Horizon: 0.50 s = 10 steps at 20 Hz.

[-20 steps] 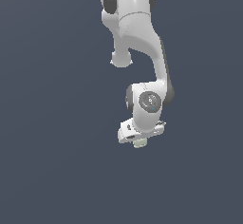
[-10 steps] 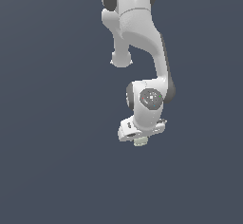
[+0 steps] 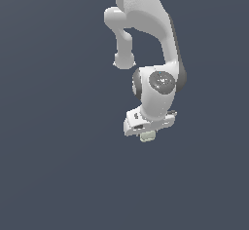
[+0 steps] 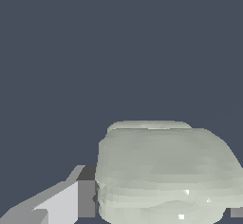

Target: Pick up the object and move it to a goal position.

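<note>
Holding: the jaws are clenched on the object, which sits directly under the hand and pokes out below it in the exterior view.
Object: a small pale greenish-white lump with rounded corners and faint horizontal ridges; much smaller than the hand above it.
Contact: in the wrist view a grey finger presses against one side of the lump; a sliver of the other finger shows at the opposite side.
Arm: the white arm comes down from the upper edge of the exterior view, wrist bent, hand pointing downward.
Surroundings: plain dark blue-grey background on all sides; whether the lump rests on anything cannot be told.
</note>
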### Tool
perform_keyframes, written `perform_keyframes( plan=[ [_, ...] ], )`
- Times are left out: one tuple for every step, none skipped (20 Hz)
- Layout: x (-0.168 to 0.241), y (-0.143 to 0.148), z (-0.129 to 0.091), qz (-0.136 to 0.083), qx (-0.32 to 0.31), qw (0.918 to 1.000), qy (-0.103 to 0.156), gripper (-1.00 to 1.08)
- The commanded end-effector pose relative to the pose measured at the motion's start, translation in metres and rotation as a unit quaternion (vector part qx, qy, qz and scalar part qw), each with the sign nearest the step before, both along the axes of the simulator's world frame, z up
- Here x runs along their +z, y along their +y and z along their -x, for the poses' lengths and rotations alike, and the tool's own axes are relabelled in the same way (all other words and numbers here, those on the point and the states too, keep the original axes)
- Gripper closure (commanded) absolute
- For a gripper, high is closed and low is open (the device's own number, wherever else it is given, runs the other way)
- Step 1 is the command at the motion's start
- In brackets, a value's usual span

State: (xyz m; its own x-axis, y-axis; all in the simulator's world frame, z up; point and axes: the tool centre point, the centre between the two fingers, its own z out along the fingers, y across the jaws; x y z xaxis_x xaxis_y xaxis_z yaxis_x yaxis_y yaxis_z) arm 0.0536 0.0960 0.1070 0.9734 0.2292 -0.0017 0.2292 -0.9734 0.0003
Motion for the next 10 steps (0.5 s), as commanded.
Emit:
perform_keyframes(
  plan=[
    [0.023,0.004,0.006,0.000,0.000,1.0000,-0.001,1.08],
    [0.034,0.006,0.009,0.000,0.000,1.0000,-0.001,1.08],
    [0.045,0.008,0.013,0.000,0.000,1.0000,-0.001,1.08],
    [0.056,0.010,0.016,0.000,0.000,1.0000,-0.001,1.08],
    [0.067,0.012,0.019,0.000,0.000,1.0000,-0.001,1.08],
    [0.079,0.014,0.022,0.000,0.000,1.0000,-0.001,1.08],
    [0.091,0.016,0.026,0.000,0.000,1.0000,-0.001,1.08],
    [0.102,0.019,0.029,0.000,0.000,1.0000,-0.001,1.08],
    [0.114,0.021,0.032,0.000,0.000,1.0000,-0.001,1.08],
    [0.126,0.023,0.035,0.000,0.000,1.0000,-0.001,1.08]
  ],
)
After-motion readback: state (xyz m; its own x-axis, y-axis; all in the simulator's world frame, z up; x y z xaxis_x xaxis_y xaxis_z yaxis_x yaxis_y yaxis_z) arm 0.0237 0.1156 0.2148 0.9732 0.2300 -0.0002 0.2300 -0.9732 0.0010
